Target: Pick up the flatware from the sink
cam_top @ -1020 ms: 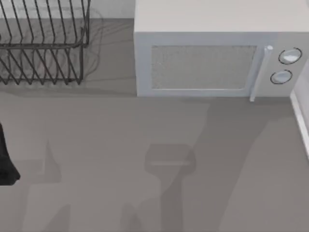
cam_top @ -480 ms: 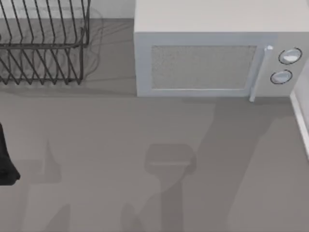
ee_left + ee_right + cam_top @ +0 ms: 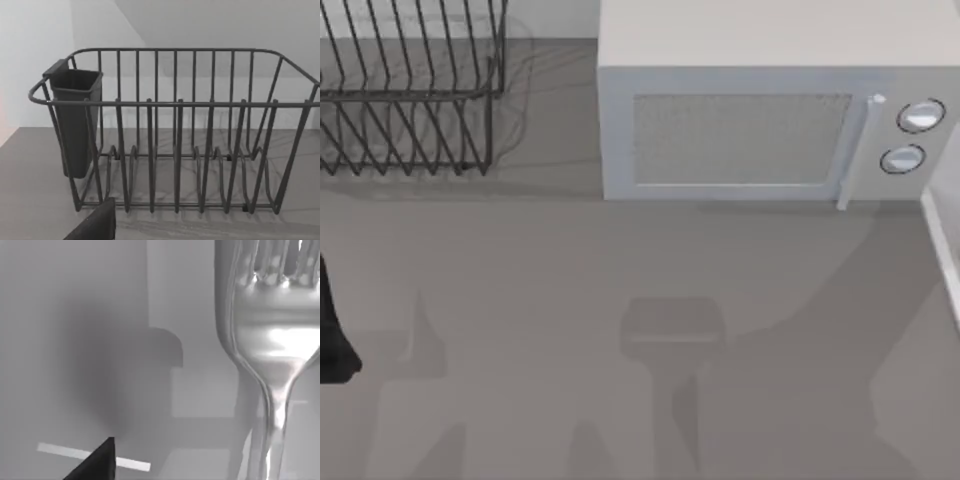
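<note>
Fork (image 3: 270, 340) close before right wrist camera, pincer grip untellable; table shadows have shifted.

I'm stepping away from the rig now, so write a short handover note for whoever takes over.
Left arm: parked at the table's left edge, facing the dish rack.
Right arm: its wrist view shows a silver fork, the flatware, close in front of the camera, apparently lying on the surface; the grip itself is out of sight.
Microwave at the back, door shut.
Done: right arm brought close to the fork.
Left: pick up the fork.
</note>
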### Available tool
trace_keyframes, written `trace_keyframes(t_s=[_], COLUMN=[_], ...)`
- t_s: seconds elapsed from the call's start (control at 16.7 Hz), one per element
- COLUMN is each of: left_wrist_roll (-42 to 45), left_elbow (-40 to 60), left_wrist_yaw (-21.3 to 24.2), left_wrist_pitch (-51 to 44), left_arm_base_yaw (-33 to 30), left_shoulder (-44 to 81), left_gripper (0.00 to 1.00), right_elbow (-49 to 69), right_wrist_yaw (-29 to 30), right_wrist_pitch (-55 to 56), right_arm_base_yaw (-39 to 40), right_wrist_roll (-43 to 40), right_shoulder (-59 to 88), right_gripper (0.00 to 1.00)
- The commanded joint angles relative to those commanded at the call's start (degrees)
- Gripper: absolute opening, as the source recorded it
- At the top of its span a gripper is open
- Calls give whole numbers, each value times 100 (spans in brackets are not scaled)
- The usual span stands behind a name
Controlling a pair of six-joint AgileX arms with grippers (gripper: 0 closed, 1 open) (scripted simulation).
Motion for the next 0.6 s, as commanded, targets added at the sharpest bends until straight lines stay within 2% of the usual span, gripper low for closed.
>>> trace_keyframes(t_s=[0.42, 0.6], left_wrist_roll=[0, 0], left_elbow=[0, 0], left_wrist_yaw=[0, 0], left_wrist_pitch=[0, 0], left_arm_base_yaw=[0, 0], left_shoulder=[0, 0], left_gripper=[100, 100], right_elbow=[-210, -210], right_wrist_yaw=[3, 3], right_wrist_pitch=[346, 346], right_arm_base_yaw=[-6, -6], right_wrist_roll=[1, 1], right_shoulder=[230, 230], right_gripper=[100, 77])
